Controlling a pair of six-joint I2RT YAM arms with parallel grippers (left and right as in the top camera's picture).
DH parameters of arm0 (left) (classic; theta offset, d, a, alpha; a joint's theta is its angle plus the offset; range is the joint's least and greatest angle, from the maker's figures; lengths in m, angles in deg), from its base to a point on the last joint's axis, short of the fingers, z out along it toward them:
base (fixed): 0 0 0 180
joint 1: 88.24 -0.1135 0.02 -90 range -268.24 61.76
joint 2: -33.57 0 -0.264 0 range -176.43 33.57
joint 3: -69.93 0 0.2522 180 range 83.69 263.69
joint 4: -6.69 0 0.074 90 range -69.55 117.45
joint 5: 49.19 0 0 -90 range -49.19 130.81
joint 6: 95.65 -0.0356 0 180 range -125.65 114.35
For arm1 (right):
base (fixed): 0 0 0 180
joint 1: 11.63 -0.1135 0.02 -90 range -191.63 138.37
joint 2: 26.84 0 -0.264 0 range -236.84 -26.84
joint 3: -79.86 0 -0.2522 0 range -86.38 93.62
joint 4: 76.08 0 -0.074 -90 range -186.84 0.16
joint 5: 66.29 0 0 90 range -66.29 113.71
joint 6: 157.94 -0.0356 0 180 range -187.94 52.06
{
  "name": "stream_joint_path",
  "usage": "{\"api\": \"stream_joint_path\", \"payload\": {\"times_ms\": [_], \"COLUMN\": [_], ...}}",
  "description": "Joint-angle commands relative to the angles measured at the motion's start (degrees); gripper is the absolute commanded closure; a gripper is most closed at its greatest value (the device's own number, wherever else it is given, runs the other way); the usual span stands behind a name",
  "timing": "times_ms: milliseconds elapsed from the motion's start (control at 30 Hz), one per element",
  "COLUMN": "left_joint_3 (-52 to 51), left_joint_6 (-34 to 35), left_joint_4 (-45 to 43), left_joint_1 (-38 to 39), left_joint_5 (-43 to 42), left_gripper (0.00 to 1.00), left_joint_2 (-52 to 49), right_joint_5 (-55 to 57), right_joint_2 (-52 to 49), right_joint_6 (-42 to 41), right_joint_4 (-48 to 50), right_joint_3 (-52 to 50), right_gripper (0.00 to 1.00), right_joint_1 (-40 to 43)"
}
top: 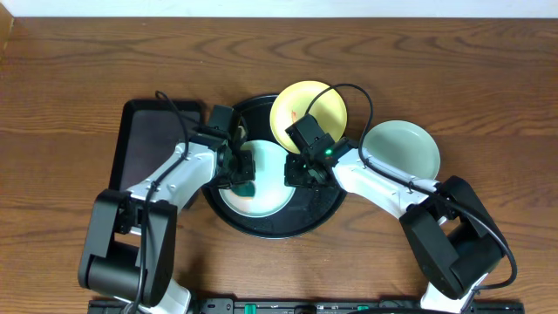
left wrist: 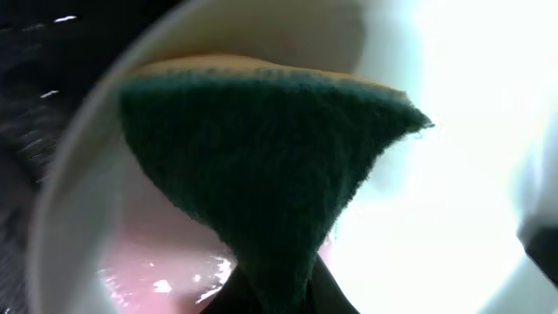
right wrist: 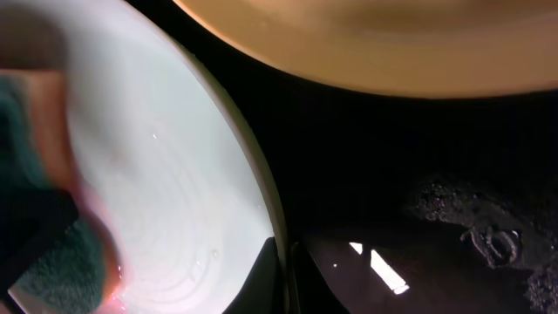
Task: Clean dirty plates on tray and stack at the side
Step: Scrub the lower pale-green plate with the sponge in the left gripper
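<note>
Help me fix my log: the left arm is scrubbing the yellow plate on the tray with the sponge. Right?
No. The overhead view shows the sponge on the mint plate in the tray, not the yellow plate, which sits at the tray's far rim.

left arm [top: 166,179] and right arm [top: 384,187] are reached inward from the near edge, elbows set outward, wrists pitched down. left gripper [top: 240,174] is clamped on a green sponge [left wrist: 261,174]. right gripper [top: 299,173] is pinched on the rim of a mint plate [right wrist: 174,174]
</note>
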Motion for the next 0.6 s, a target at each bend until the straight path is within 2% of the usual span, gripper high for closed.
{"api": "stream_joint_path", "payload": {"times_ms": [0,367,567], "left_joint_3": [0.2,0.2,0.3], "left_joint_6": [-8.7,-16.4,-17.3], "left_joint_4": [-0.1,1.1,1.5], "left_joint_1": [1.1,1.1,1.0], "left_joint_5": [-9.7,-9.7,-8.4], "left_gripper": [0.93,0.92,0.93], "left_joint_2": [-2.3,-2.3,-2.3], "right_joint_5": [-0.9,-0.9,-0.9], "right_joint_2": [-0.5,-0.5,-0.5], "right_joint_6": [0.8,0.8,0.8], "right_joint_4": [0.5,0.5,0.5], "right_joint_3": [1.2,1.2,1.2], "right_gripper": [0.99,0.99,0.99], "right_joint_1": [0.9,0.9,0.9]}}
